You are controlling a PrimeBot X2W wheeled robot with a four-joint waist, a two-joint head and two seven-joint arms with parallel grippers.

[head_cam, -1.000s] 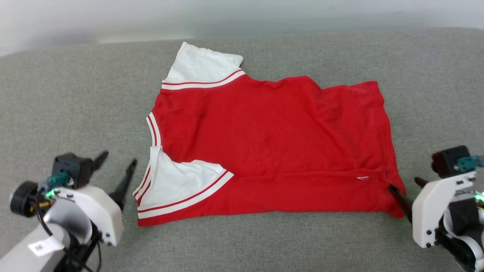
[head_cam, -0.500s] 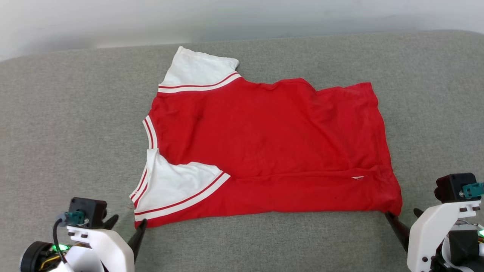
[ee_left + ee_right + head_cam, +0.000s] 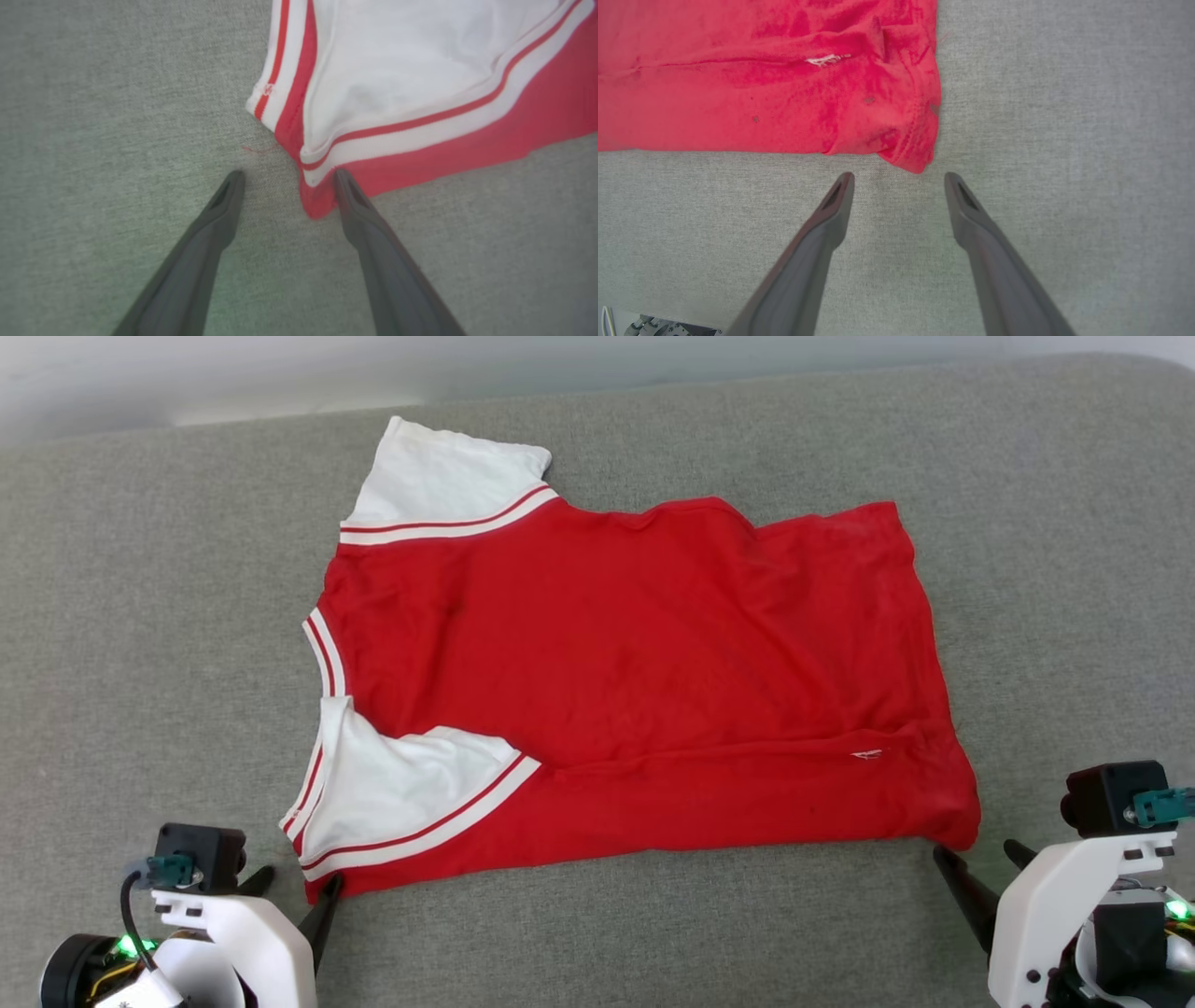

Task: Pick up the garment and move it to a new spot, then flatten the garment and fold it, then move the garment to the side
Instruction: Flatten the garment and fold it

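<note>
The garment [image 3: 635, 681] lies spread on the gray fabric surface [image 3: 140, 616], plain red face up, with a folded strip along its near edge. Its striped sleeve corner sits just ahead of the left gripper [image 3: 287, 173], with one fingertip at the cloth's edge. The jaws stand wide apart and hold nothing. The hem corner lies just beyond the right gripper [image 3: 899, 176], in line with the gap between its spread fingers and not touching them. This gripper is also empty.
</note>
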